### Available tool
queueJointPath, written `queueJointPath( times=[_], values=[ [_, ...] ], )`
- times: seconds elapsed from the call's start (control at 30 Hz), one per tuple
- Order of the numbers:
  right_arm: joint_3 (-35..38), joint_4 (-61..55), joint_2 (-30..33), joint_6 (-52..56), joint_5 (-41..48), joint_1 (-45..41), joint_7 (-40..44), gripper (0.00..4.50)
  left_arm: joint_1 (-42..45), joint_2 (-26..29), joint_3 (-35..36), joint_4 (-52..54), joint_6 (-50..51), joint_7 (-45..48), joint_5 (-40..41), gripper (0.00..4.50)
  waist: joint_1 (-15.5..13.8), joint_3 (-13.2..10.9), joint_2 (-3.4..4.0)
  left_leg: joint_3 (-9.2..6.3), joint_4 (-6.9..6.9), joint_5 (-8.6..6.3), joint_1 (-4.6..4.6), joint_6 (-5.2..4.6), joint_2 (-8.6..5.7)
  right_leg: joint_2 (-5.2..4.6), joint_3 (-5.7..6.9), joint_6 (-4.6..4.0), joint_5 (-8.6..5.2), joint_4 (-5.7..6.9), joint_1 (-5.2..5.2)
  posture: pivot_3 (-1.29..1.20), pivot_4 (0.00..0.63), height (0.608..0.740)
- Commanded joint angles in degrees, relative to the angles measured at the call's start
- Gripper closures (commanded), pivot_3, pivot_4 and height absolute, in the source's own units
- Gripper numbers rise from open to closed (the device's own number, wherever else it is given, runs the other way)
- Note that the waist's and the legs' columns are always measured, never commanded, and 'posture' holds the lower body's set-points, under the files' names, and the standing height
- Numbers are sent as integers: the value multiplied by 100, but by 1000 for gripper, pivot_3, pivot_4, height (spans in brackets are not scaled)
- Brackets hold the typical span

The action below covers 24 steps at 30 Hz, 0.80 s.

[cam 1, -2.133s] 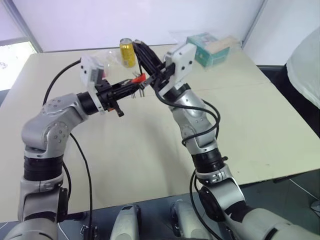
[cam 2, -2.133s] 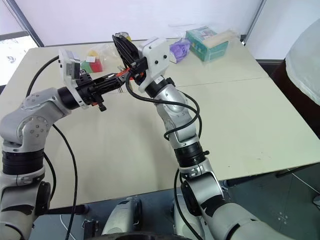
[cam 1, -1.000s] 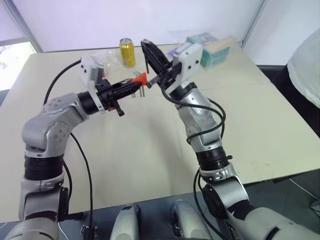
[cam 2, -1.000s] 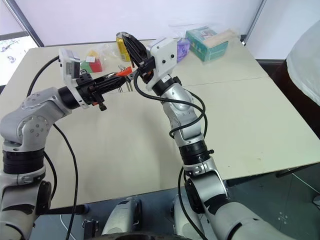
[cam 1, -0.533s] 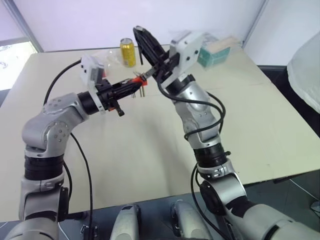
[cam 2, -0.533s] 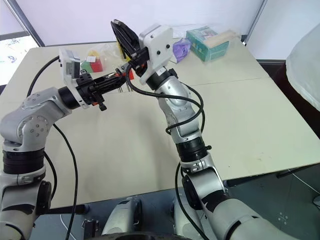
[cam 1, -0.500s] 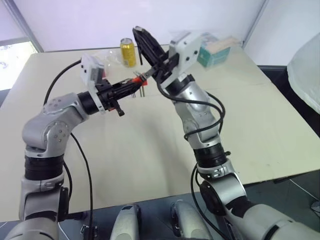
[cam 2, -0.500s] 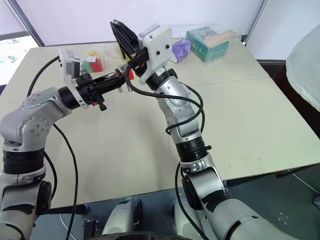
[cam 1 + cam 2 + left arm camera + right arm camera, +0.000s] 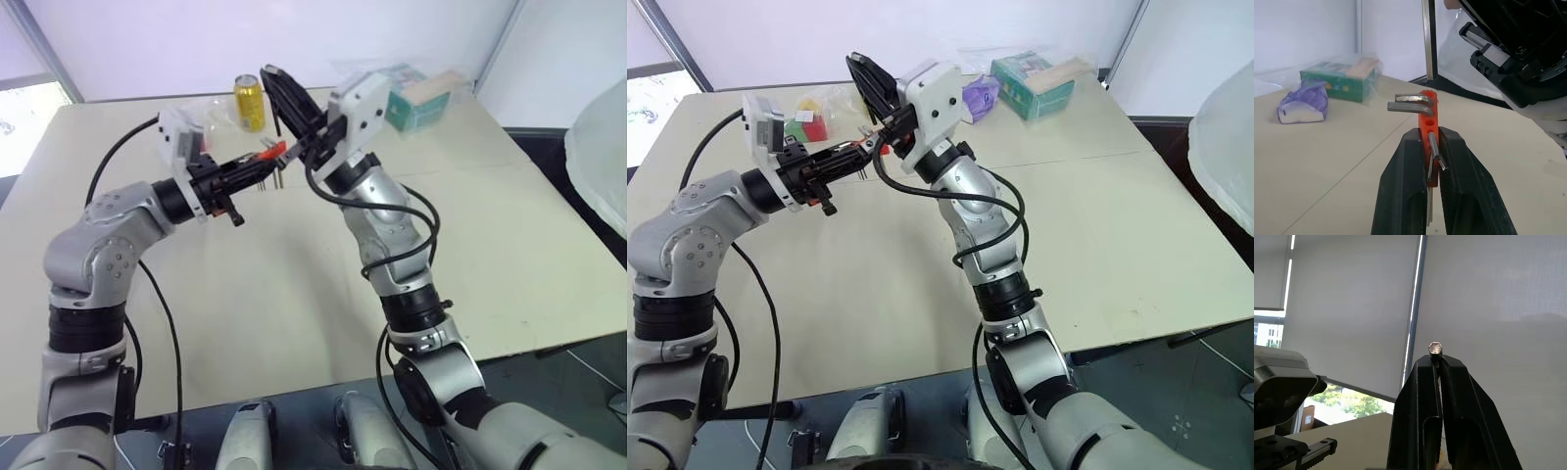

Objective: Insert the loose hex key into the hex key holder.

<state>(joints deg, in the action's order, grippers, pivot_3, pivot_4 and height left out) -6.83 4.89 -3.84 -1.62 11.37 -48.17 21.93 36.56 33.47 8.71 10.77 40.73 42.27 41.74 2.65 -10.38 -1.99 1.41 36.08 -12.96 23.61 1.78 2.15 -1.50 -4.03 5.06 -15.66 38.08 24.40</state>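
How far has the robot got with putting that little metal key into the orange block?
Done: the left gripper is shut on the hex key holder, and the right gripper is shut on the loose hex key. In hand: the key hangs upright with its lower end just above the top of the holder. Left: lowering it into a hole; it does not look seated yet.

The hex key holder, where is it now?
The hex key holder is held above the table between the left gripper's fingers, with the loose hex key hanging just above its top end.
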Motion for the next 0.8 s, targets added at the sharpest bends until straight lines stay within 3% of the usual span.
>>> queueJointPath(
  times=[0.03,0.8],
  values=[
    [18,-69,-19,-145,-10,-60,13,4437,197,13,145,130,-122,14,61,4500,-1,0,0,0,0,0,0,0,0,0,0,0,0,0,0,0,150,740],
    [40,118,59,-268,-98,-44,87,4437,221,1,170,121,-134,-17,77,4500,-1,0,0,0,0,0,0,0,0,0,0,0,0,0,0,0,150,740]
  ],
)
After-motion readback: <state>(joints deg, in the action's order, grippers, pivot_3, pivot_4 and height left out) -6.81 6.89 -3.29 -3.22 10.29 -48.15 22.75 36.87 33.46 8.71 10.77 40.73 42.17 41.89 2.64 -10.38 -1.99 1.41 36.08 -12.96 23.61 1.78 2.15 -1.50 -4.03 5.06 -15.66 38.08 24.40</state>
